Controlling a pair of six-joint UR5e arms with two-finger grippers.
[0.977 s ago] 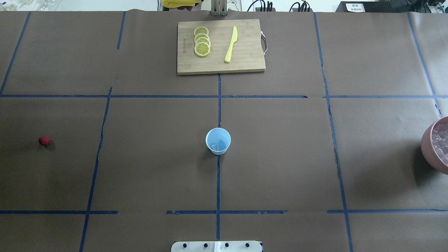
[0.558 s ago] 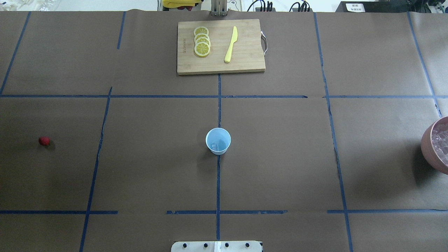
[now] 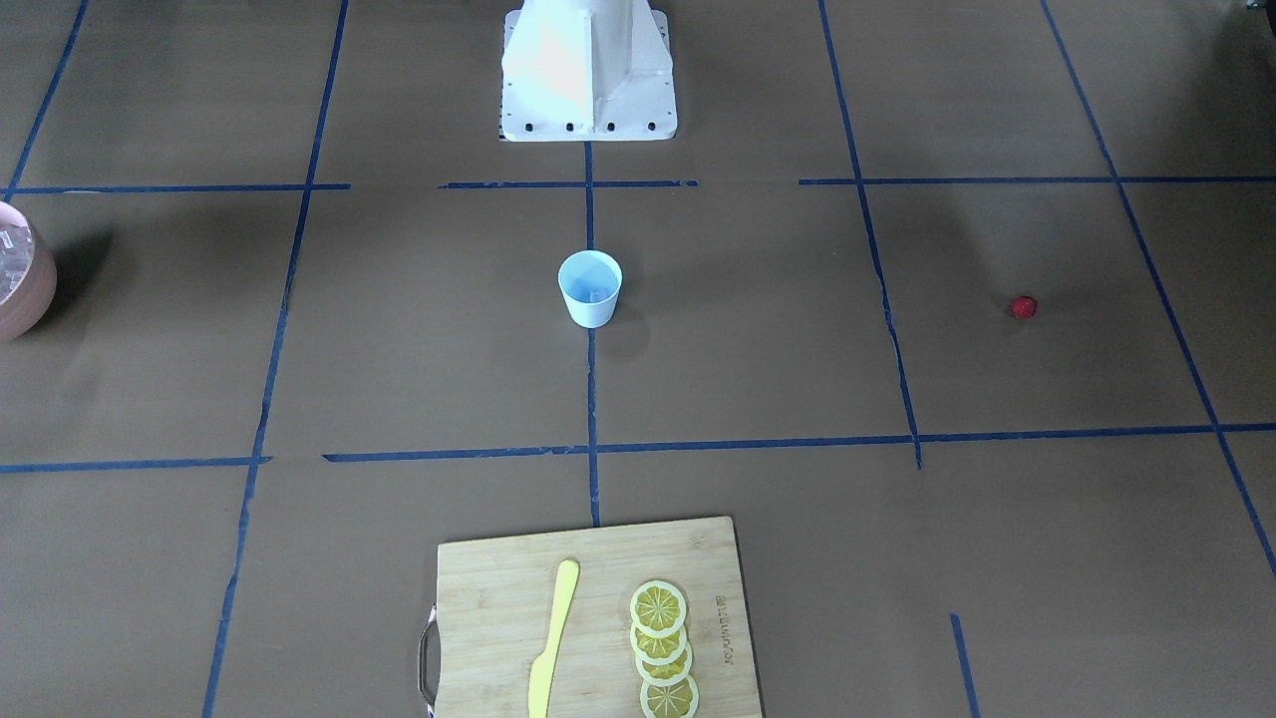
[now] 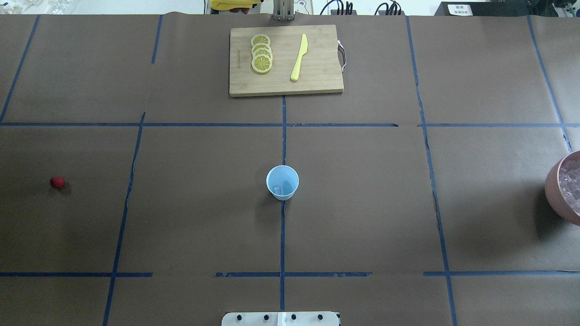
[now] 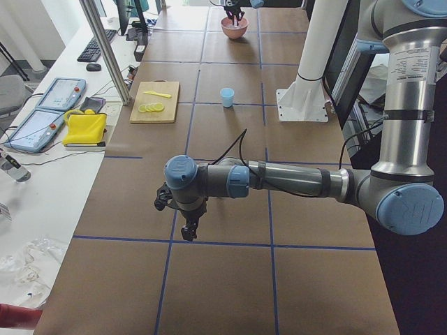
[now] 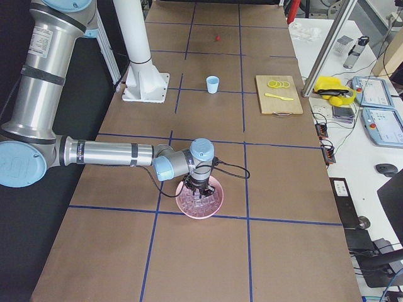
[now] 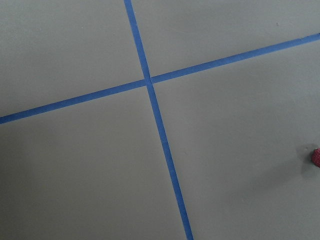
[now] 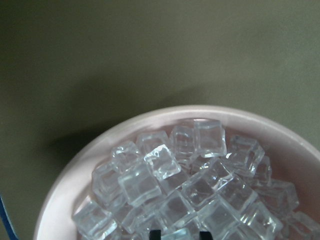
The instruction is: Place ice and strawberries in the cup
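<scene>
The pale-blue cup stands upright at mid-table with one ice cube inside; it also shows in the front view. The red strawberry lies alone on the paper at the far left, and at the left wrist view's right edge. My left gripper hangs low over the table near the strawberry; I cannot tell whether it is open. My right gripper is down in the pink bowl. Its two dark fingertips stand one cube's width apart with an ice cube between them.
The bowl of several ice cubes sits at the table's right edge. A wooden cutting board with lemon slices and a yellow knife lies at the far middle. The robot's base plate is at the near edge.
</scene>
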